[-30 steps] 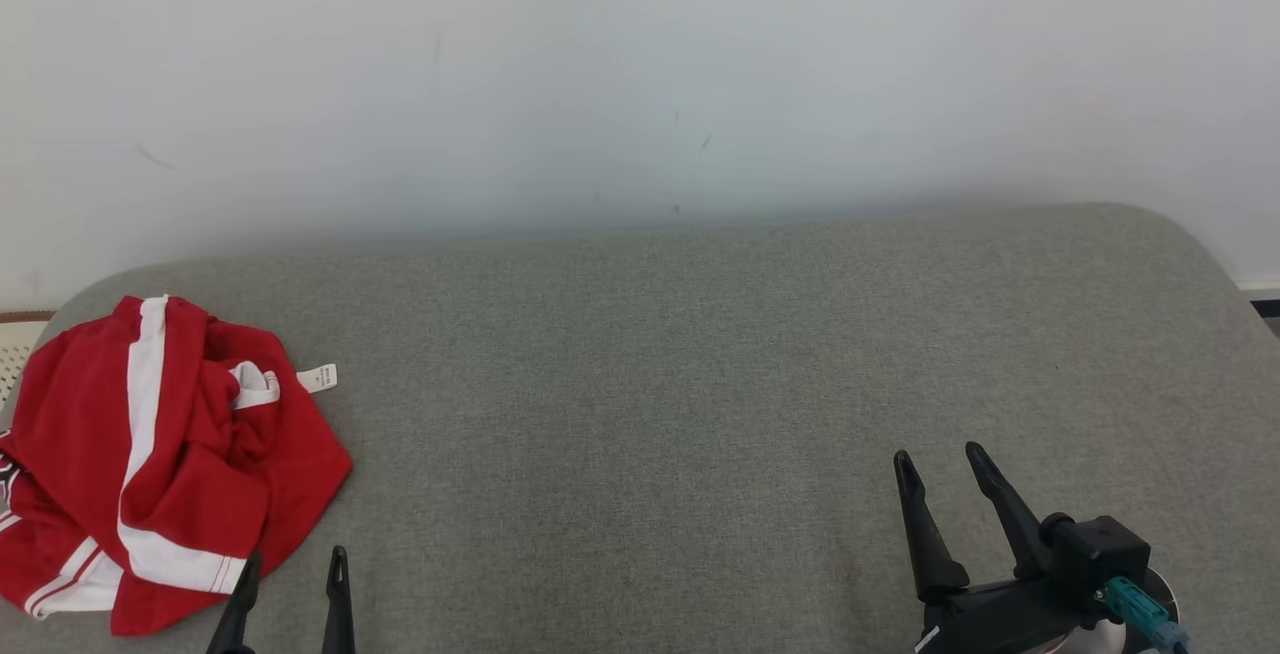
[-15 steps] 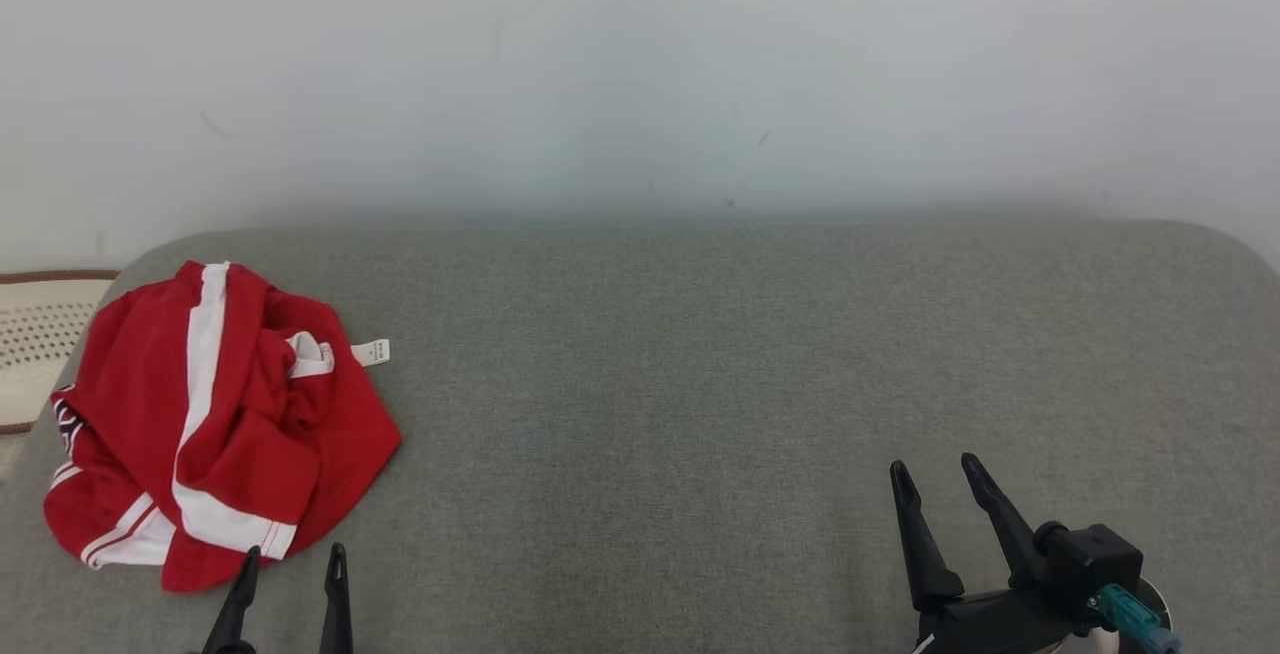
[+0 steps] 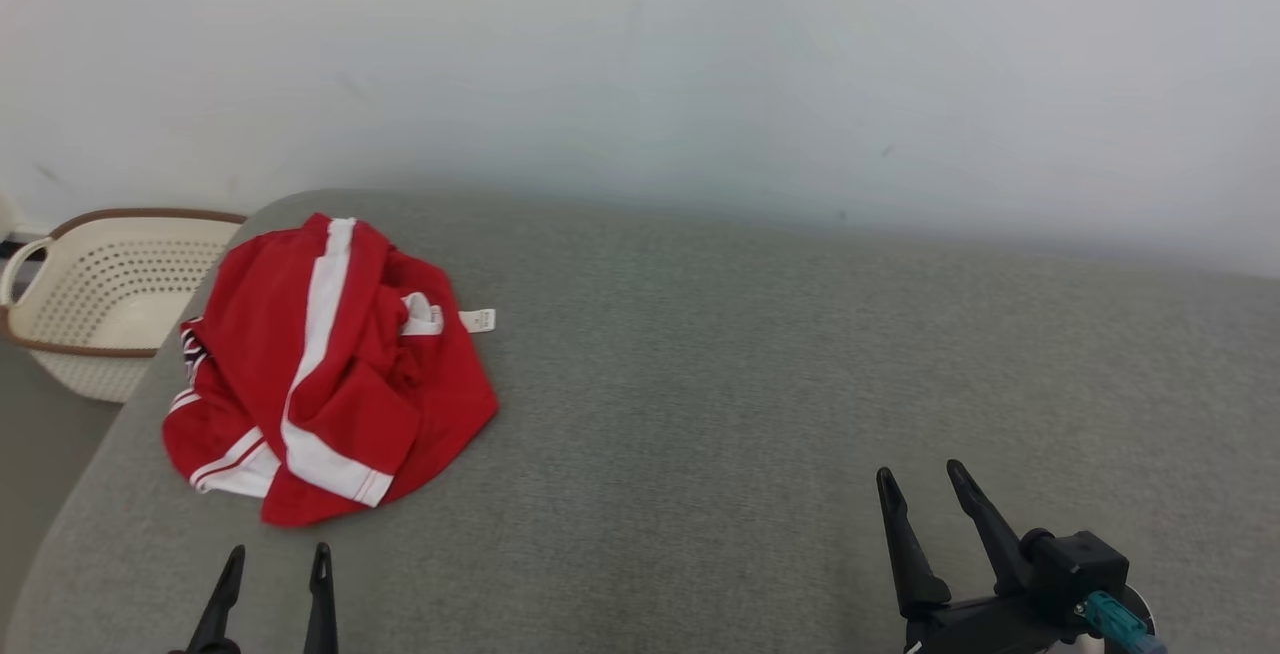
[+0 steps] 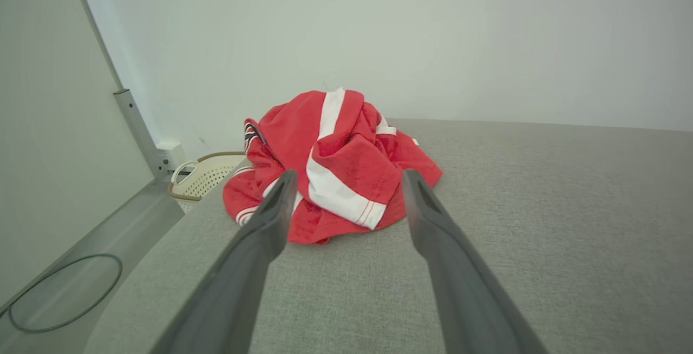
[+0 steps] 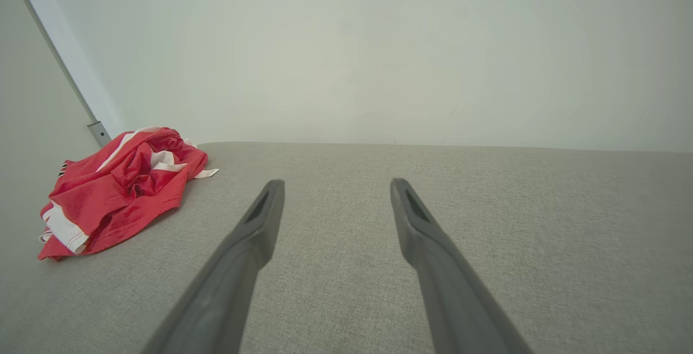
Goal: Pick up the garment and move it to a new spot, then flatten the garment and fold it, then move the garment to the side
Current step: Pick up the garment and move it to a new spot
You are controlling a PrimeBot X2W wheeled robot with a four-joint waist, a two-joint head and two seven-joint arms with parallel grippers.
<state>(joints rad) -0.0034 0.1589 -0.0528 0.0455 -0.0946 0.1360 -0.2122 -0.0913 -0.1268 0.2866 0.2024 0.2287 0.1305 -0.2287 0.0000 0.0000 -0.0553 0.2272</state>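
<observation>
Room inventory, as I logged it:
1. Plain white wall (image 3: pixel 640 54), evenly lit, with a few faint marks.
2. Wide grey woven-fabric padded surface with rounded corners (image 3: pixel 700 384), set against that wall.
3. Cream perforated plastic basket with a brown rim (image 3: pixel 100 294), on the grey floor (image 3: pixel 30 454) beyond the surface's left end.
4. Thin dark cable loop (image 4: pixel 65 293), lying on the floor.

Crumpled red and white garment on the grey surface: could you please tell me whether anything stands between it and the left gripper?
Nothing visible does. The open left gripper points at the crumpled red and white garment, with bare grey fabric surface between its fingertips and the cloth's near edge.
</observation>
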